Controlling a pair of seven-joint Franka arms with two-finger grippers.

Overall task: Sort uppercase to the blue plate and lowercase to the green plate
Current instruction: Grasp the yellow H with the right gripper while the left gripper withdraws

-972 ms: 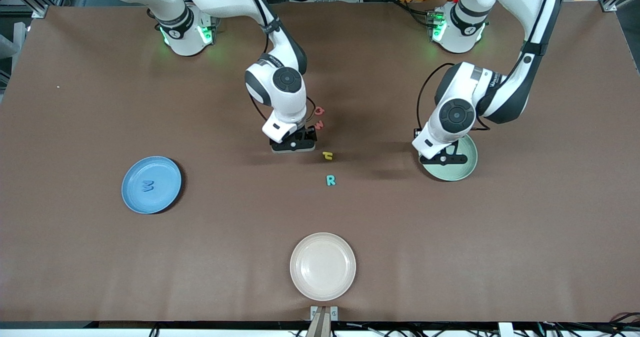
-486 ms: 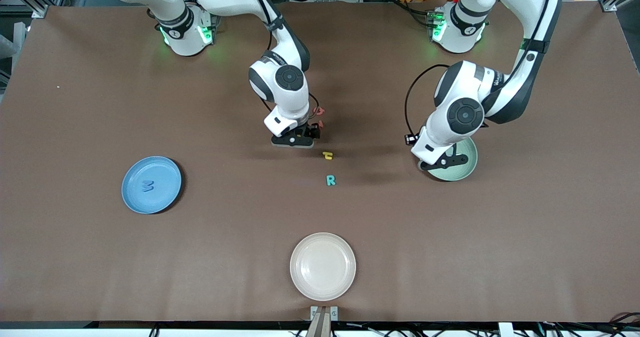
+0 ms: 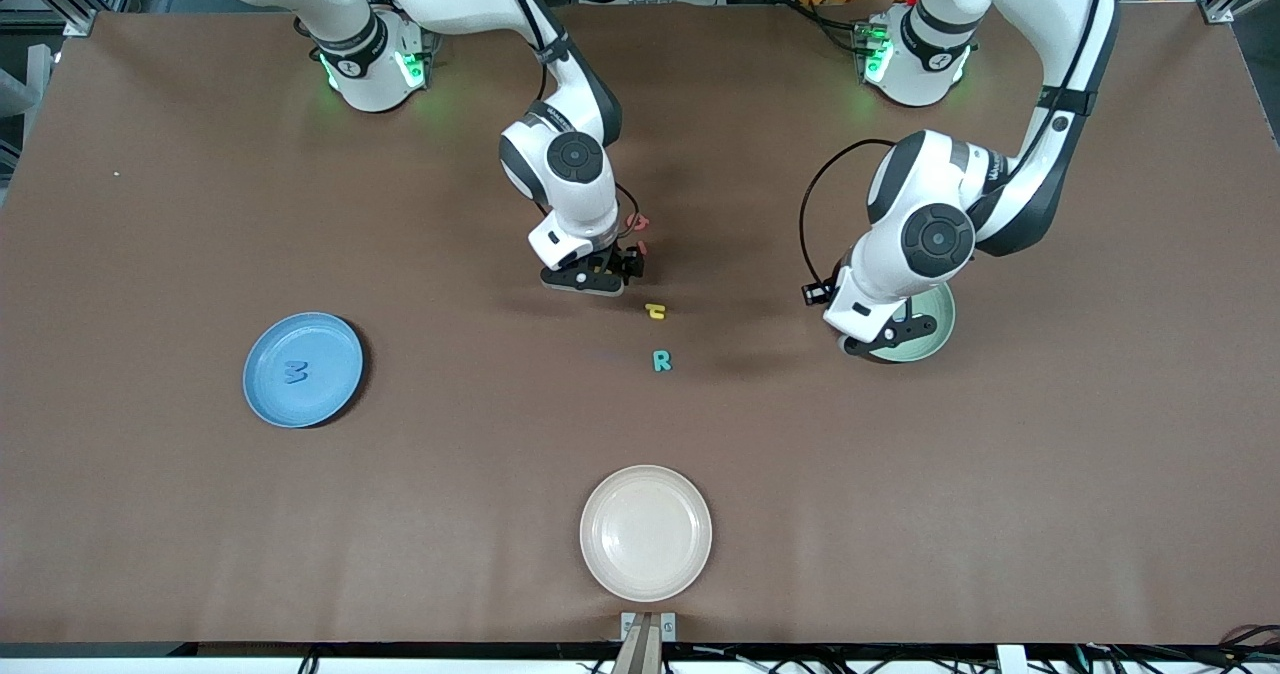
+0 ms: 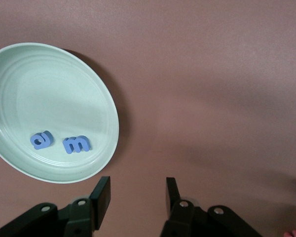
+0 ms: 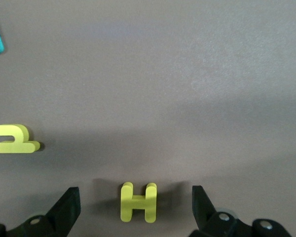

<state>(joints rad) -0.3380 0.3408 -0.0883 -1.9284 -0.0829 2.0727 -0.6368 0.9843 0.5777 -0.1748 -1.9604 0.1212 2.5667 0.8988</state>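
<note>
A small yellow foam capital H (image 5: 138,202) lies flat on the brown desk (image 3: 900,514), its two uprights running across the line between the right gripper's fingers. The right gripper (image 5: 135,210) hangs low over it, fingers spread wide with the H between them, not touching. Beside it lies a yellow foam h-like lowercase letter (image 3: 655,310), flat on its side, and nearer the front camera a teal foam capital R (image 3: 662,360) reads upright. Two red foam letters (image 3: 638,222) peek from under the right arm's wrist, too hidden to read.

The round sky-blue plate (image 3: 270,394), toward the right arm's end, holds a blue foam capital M (image 3: 295,371). The round pale mint-green plate (image 4: 19,74), toward the left arm's end, holds a blue foam rounded lowercase letter (image 4: 41,139) and a blue foam lowercase m (image 4: 77,144) side by side. The left gripper (image 4: 138,192) hovers just off that plate's rim, fingers partly apart and empty. A round cream plate (image 3: 646,532) sits nearest the front camera.
</note>
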